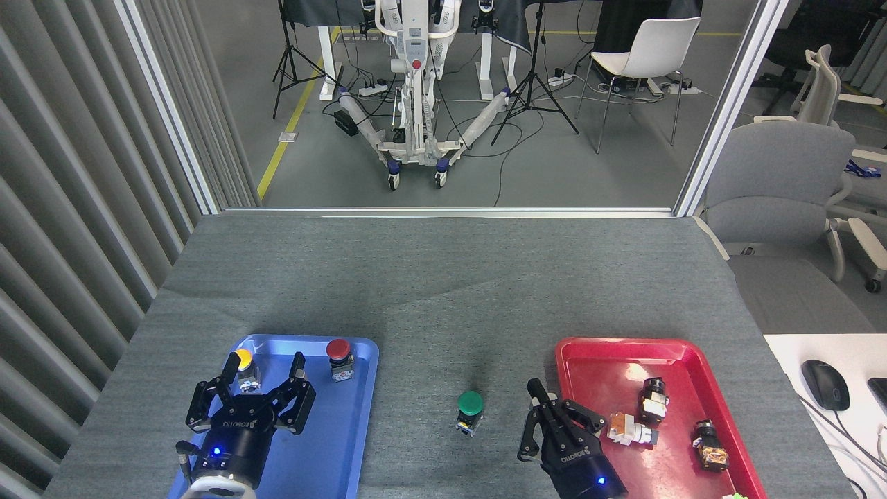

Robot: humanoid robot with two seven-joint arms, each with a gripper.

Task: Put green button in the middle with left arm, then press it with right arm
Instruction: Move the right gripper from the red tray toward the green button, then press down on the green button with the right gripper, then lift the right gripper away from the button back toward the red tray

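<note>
The green button (470, 404) stands upright on the bare grey cloth, in the middle (443, 326) between the two trays. My right gripper (536, 394) is just right of it, over the left rim of the red tray (627, 346), apart from the button, its fingers drawn together on nothing. My left gripper (263, 366) hovers open over the blue tray (350, 443), its left fingertip partly covering the yellow button (243, 359). Nothing sits between its fingers.
A red button (338, 348) stands at the blue tray's far right corner. The red tray holds three loose switch parts (627, 430). A computer mouse (824, 384) lies on a white desk at the right. A grey office chair (783, 180) stands beyond the table's right corner.
</note>
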